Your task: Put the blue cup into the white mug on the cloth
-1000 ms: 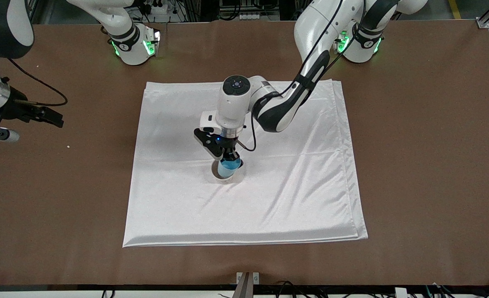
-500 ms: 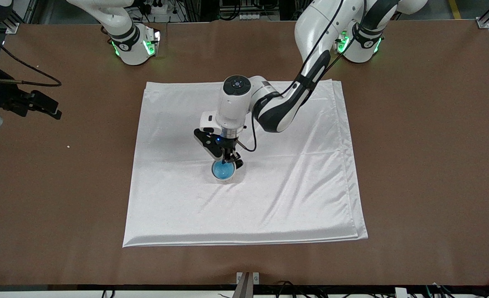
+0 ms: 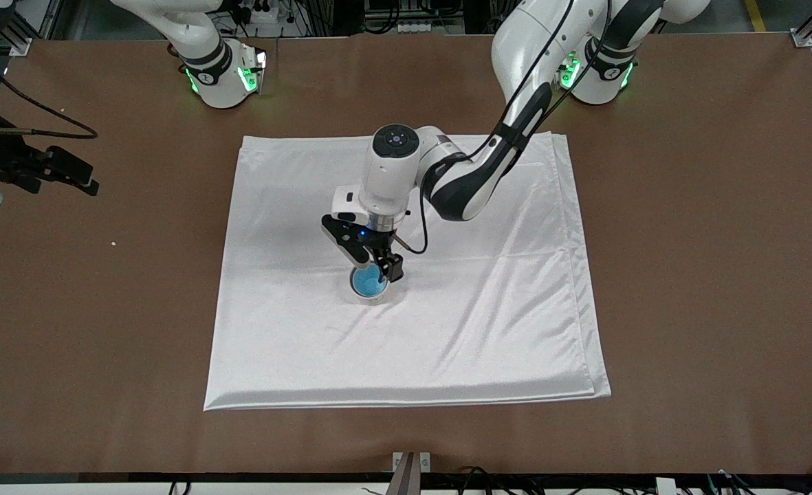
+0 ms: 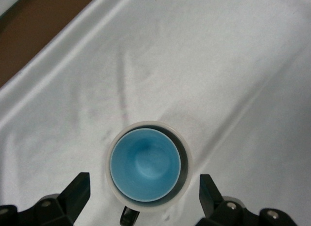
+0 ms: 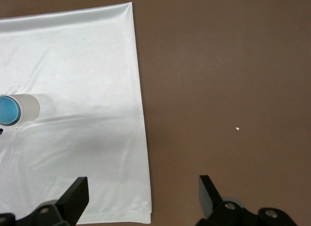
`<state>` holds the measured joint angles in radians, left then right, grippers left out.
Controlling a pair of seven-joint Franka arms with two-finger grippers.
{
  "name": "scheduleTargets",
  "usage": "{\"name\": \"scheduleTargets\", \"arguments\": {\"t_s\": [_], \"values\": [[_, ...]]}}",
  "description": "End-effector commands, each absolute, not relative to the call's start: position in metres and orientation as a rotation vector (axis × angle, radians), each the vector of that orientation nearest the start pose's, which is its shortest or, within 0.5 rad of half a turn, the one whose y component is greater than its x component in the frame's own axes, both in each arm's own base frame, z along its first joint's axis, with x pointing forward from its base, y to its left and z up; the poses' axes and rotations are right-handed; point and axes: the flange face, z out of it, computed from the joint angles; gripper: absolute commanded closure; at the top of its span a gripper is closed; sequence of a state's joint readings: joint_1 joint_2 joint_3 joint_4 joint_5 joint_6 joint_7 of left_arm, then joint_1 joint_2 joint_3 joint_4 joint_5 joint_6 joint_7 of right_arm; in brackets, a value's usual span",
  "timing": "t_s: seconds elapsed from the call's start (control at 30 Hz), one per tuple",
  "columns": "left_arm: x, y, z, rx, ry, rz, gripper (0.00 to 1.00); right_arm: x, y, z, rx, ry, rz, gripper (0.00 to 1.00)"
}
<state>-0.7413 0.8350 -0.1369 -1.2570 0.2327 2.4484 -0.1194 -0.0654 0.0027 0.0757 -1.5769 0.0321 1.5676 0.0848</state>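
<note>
blue cup (image 4: 145,165) sits inside white mug (image 4: 113,180) | mug on cloth (image 4: 209,65) | my 2 fingers (image 4: 76,193) spread apart, touching neither

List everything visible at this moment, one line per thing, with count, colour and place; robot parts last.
blue cup: one, light blue, upright inside the white mug.
white mug: one, off-white with black handle, standing on the cloth near its middle.
cloth: one, white, shiny, creased, spread over the middle of the table.
table: one, brown.
white speck: one, on the table toward the right arm's end.
left pincer: one, black fingers, open, directly over the mug and cup.
right pincer: one, black fingers, open, waiting over bare table by the cloth's edge.
</note>
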Motion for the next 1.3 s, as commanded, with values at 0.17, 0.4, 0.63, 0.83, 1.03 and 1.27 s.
{"name": "scheduleTargets", "arguments": {"t_s": [0.17, 0.4, 0.63, 0.83, 1.03, 1.27], "values": [[0.540, -0.537, 0.381, -2.907, 1.219, -0.511, 0.00, 0.552, -0.005, 0.630, -3.096, 0.122, 0.030, 0.00], [0.540, -0.483, 0.447, -2.903, 1.118, -0.443, 0.00, 0.552, -0.025, 0.628, -3.100, 0.127, 0.028, 0.00], [0.528, -0.419, 0.498, -2.980, 0.975, -0.442, 0.00, 0.551, -0.050, 0.628, -3.101, 0.106, 0.022, 0.00], [0.525, -0.366, 0.545, -3.063, 0.816, -0.356, 0.00, 0.550, -0.054, 0.629, -3.105, 0.073, 0.015, 0.00], [0.517, -0.325, 0.577, -3.081, 0.698, -0.265, 0.00, 0.550, -0.054, 0.629, -3.106, 0.073, 0.015, 0.00], [0.506, -0.274, 0.597, -3.124, 0.572, -0.188, 0.00, 0.548, -0.054, 0.630, -3.106, 0.073, 0.017, 0.00]]}}
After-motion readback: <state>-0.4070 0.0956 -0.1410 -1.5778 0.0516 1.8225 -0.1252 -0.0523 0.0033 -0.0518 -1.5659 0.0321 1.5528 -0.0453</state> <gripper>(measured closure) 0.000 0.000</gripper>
